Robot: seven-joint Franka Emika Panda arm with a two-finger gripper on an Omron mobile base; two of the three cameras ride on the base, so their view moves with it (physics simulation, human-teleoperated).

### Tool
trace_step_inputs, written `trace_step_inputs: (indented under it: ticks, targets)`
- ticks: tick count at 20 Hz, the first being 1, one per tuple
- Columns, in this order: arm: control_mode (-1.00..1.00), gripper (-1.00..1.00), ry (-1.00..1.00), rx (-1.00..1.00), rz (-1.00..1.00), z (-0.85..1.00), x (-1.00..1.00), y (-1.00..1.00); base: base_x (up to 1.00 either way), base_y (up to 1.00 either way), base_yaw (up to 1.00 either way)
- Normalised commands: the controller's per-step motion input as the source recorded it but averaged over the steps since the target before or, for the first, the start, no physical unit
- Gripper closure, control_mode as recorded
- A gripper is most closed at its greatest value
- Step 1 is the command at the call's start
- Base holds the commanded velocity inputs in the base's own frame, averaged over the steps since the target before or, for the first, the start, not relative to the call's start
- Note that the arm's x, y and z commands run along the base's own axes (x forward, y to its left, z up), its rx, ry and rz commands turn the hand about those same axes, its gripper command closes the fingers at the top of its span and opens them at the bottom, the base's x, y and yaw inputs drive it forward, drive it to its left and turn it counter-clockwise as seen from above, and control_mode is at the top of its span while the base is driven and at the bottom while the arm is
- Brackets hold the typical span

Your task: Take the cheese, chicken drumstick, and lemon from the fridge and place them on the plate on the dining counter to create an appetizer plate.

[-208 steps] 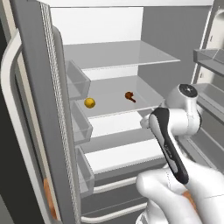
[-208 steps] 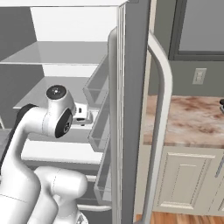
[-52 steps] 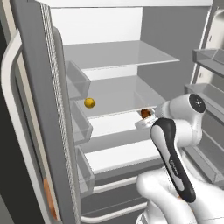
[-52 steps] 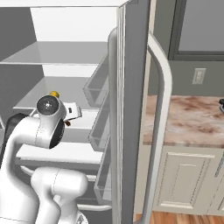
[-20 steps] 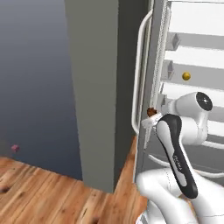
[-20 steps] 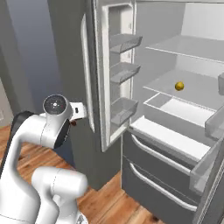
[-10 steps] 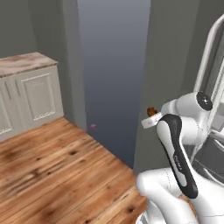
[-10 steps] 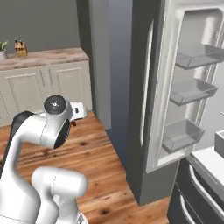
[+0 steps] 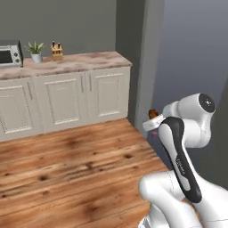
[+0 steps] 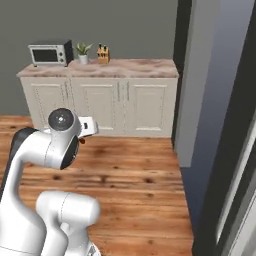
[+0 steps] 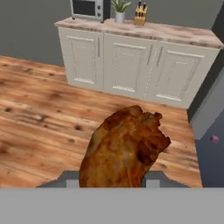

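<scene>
In the hand view the chicken drumstick (image 11: 124, 151) sits clamped in the gripper (image 11: 111, 177), its brown lumpy body hiding the fingertips and rising toward 12 o'clock over the wooden floor (image 11: 39, 113). The left base view gives only a small reddish-brown bit of it (image 9: 152, 114) poking above the gripper (image 9: 151, 124) at 9 o'clock of the white arm (image 9: 187, 133). At 12 o'clock, white cabinets (image 10: 100, 102) carry a microwave (image 10: 48, 54), a potted plant (image 10: 82, 51) and a knife block (image 10: 103, 54).
</scene>
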Motion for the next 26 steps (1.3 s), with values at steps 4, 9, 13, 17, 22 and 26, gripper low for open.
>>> trace_step_inputs:
  ticks: [4, 9, 13, 17, 22, 26]
  targets:
    - [1.0, 1.0, 0.0, 0.0, 0.0, 0.0, 0.0, 0.0, 0.99, 0.42, 0.52]
    - [1.0, 1.0, 0.0, 0.0, 0.0, 0.0, 0.0, 0.0, 1.0, 0.32, 0.56]
    - [1.0, 1.0, 0.0, 0.0, 0.0, 0.0, 0.0, 0.0, 0.97, 0.25, 0.6]
    - [1.0, 1.0, 0.0, 0.0, 0.0, 0.0, 0.0, 0.0, 0.92, 0.19, 0.62]
    - [1.0, 1.0, 0.0, 0.0, 0.0, 0.0, 0.0, 0.0, 0.94, 0.12, 0.65]
    - [1.0, 1.0, 0.0, 0.0, 0.0, 0.0, 0.0, 0.0, 1.0, 0.0, 0.64]
